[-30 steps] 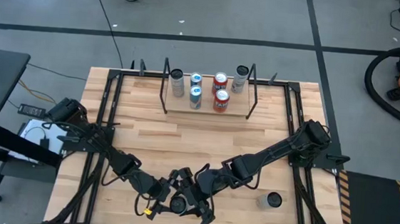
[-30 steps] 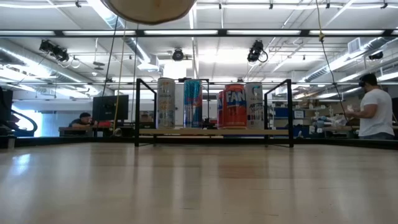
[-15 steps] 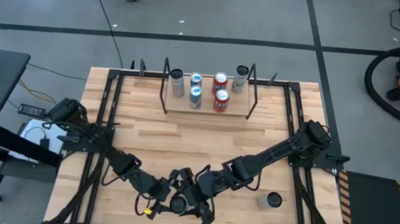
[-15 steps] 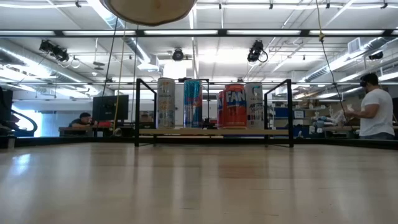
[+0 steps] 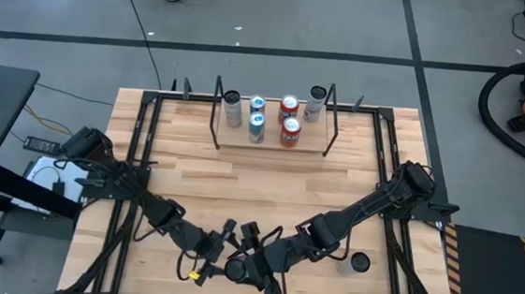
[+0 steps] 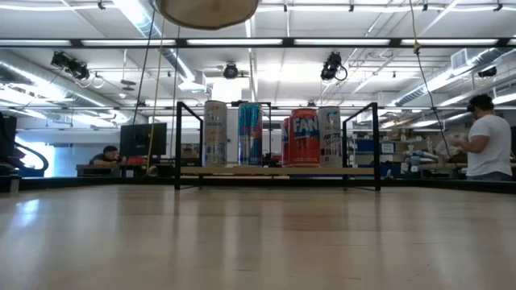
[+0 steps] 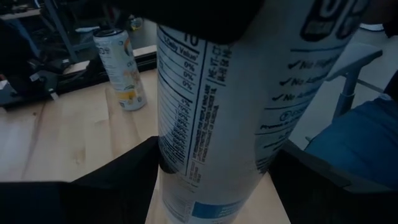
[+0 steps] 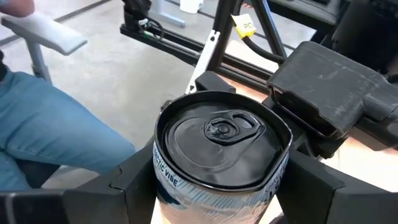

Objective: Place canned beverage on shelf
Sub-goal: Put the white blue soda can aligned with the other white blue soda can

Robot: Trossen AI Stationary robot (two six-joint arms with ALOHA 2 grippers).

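A white canned beverage with a black lid (image 8: 221, 134) and a printed nutrition label (image 7: 211, 124) is held near the table's front edge, between both grippers. My left gripper (image 5: 219, 254) comes from the left and my right gripper (image 5: 246, 266) from the right; both are shut on the can. A rounded tan shape at the top of the low view (image 6: 205, 8) may be the can's underside. The shelf (image 5: 272, 138), a light-wood board between black rod uprights, stands at the far middle with several cans on it. My left gripper holds the can's side wall (image 7: 165, 155) between its two fingers (image 7: 124, 180), one on each side, across the upright can. The fingers come level from the table's left. My right gripper holds the can just below its top rim (image 8: 163, 171) between its two fingers (image 8: 134, 183), one on each side. The fingers slant down from the table's right. The can stands upright, lid up.
A second can (image 5: 358, 263) stands on the table at the front right, partly under my right arm; it also shows in the left wrist view (image 7: 121, 68). A person's blue-clad leg (image 8: 56, 124) is just beyond the near edge. Open tabletop lies between the grippers and the shelf.
My right arm has swung toward the table's near edge, its forearm now partly over the loose can at the front right. The tan shape in the low view has shifted slightly right.
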